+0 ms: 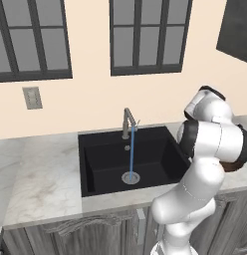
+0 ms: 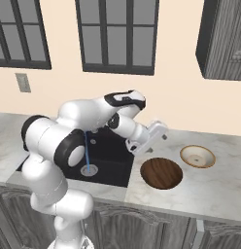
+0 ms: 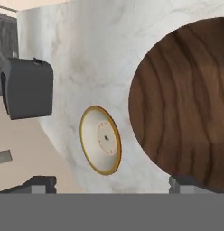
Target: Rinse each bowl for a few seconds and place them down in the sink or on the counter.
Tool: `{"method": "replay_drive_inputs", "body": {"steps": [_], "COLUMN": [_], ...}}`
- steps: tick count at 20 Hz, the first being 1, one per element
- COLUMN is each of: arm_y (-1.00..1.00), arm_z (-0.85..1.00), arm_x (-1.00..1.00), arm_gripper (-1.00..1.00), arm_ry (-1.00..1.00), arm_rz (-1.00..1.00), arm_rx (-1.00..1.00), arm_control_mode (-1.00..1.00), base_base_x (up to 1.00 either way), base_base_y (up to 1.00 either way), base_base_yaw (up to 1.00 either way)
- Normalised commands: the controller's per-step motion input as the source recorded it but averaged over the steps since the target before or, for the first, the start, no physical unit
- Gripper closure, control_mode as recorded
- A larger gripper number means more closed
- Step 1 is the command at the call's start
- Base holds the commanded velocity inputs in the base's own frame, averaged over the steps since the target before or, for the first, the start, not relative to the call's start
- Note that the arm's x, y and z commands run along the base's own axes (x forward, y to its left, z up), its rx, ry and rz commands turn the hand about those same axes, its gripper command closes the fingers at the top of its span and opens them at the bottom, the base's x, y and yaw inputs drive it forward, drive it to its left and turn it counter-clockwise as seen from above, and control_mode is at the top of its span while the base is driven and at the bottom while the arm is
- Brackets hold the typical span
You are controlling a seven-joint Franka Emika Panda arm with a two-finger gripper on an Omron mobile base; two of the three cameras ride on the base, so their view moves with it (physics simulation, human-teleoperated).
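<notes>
End effector is wide open, holding nothing, hovering over the counter just above the brown bowl. Tan bowl sits at its 2 o'clock. Tap running into the sink.

We see a dark brown wood-grained bowl, a tan-rimmed cream bowl, a veined pale marble counter and a matte black sink.

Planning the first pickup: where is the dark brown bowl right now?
In the right base view, the dark brown bowl sits on the counter right of the sink, beside the tan-rimmed bowl.
</notes>
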Motion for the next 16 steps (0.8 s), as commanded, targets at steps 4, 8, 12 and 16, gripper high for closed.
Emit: {"method": "replay_drive_inputs", "body": {"steps": [4, 8, 12, 16], "arm_y": [-0.31, -0.31, -0.28, -0.22], "arm_z": [0.0, 0.0, 0.0, 0.0], "arm_x": [0.1, 0.1, 0.13, 0.17], "arm_gripper": [-1.0, -1.0, -1.0, -1.0], "arm_ry": [0.18, 0.18, 0.16, 0.09], "arm_rz": [-0.02, 0.0, 0.0, 0.0], "arm_rx": [0.04, 0.04, 0.03, 0.03], "arm_control_mode": [-1.0, -1.0, -1.0, -1.0], "base_base_x": [0.0, 0.0, 0.0, 0.0], "base_base_y": [0.0, 0.0, 0.0, 0.0], "base_base_yaw": [0.0, 0.0, 0.0, 0.0]}}
